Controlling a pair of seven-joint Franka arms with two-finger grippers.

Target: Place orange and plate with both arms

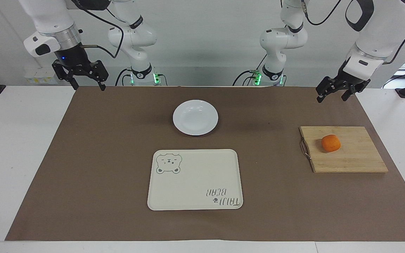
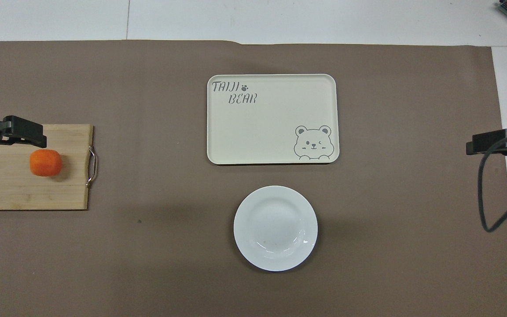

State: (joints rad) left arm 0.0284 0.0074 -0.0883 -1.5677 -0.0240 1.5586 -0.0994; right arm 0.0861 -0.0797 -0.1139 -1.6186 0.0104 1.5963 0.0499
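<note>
Orange (image 1: 330, 143) is sitting on the board (image 1: 350, 158) at the left arm's end of the table; plate (image 1: 195, 117) is lying bare at mid-table, just nearer the robots than the tray (image 1: 194, 180). We are seeing both arms raised and holding nothing: left gripper (image 1: 333, 94) is hanging open over the mat's edge near the board, right gripper (image 1: 86, 83) is hanging open over the mat's edge at its own end. We are judging nothing placed yet. For the first pick we are advising the left gripper to come straight down, centring the orange between its fingers and closing gently, since a round fruit could roll. The plate's low rim is calling for an edge grip.
</note>
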